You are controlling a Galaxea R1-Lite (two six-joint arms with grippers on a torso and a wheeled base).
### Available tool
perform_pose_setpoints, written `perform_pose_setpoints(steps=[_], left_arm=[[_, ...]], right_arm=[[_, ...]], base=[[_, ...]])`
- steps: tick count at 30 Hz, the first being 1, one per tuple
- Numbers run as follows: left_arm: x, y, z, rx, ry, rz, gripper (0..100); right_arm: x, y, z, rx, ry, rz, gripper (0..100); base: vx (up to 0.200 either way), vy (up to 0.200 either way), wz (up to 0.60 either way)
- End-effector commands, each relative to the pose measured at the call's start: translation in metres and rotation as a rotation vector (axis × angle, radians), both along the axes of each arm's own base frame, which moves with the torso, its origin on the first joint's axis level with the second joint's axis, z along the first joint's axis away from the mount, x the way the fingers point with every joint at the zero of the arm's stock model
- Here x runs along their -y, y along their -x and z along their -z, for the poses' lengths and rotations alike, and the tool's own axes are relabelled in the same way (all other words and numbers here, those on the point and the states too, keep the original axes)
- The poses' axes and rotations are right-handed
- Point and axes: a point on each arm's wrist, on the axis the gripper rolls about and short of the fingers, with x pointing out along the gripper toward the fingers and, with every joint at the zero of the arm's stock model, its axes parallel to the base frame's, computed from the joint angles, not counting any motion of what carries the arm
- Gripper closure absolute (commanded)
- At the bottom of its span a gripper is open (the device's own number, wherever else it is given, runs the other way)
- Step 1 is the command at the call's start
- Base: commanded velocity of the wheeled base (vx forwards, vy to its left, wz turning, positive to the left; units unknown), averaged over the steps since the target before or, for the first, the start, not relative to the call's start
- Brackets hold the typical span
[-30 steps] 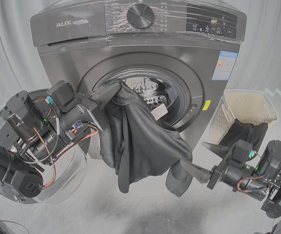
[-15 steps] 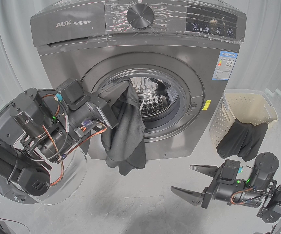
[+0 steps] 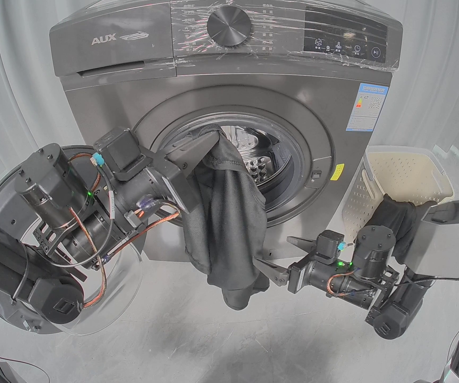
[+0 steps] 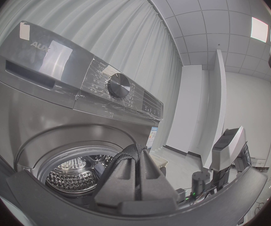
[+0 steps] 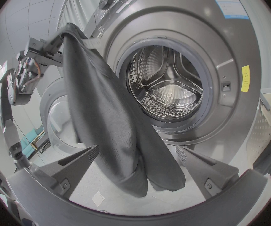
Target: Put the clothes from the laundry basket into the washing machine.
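My left gripper (image 3: 211,136) is shut on the top edge of a dark grey garment (image 3: 229,224), just in front of the washing machine's drum opening (image 3: 264,160). The cloth hangs down outside the drum to near the floor. In the left wrist view the fingers (image 4: 148,173) are pressed together on a fold of cloth (image 4: 132,148). My right gripper (image 3: 272,249) is open, low at the garment's lower end. In the right wrist view the garment (image 5: 116,132) hangs between its spread fingers (image 5: 79,159). The drum (image 5: 170,94) holds no clothes.
The washer door (image 3: 107,288) stands open at the left, behind my left arm. A cream laundry basket (image 3: 405,174) stands right of the machine, with another dark garment (image 3: 399,222) draped over its front rim. Bare grey floor (image 3: 197,341) lies in front.
The right gripper moved away from the garment's lower part, dropped low, then came back left and up around its hanging end. The left gripper shifted slightly right towards the drum with the cloth.
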Motion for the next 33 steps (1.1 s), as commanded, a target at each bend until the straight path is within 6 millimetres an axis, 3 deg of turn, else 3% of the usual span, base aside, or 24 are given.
perform_pose_setpoints(steps=[1,25,33], left_arm=[[0.001,0.001,-0.002,0.008,0.005,0.005,100],[0.015,0.012,-0.004,0.01,0.009,0.062,100],[0.013,0.014,-0.007,0.02,0.014,0.062,100]], right_arm=[[-0.016,-0.025,0.033,-0.032,0.02,-0.017,0],[-0.081,-0.08,0.045,0.081,-0.061,-0.044,0],[-0.09,-0.093,0.046,0.12,-0.086,0.0,0]], base=[[0.0,0.0,0.0],[0.0,0.0,0.0],[0.0,0.0,0.0]])
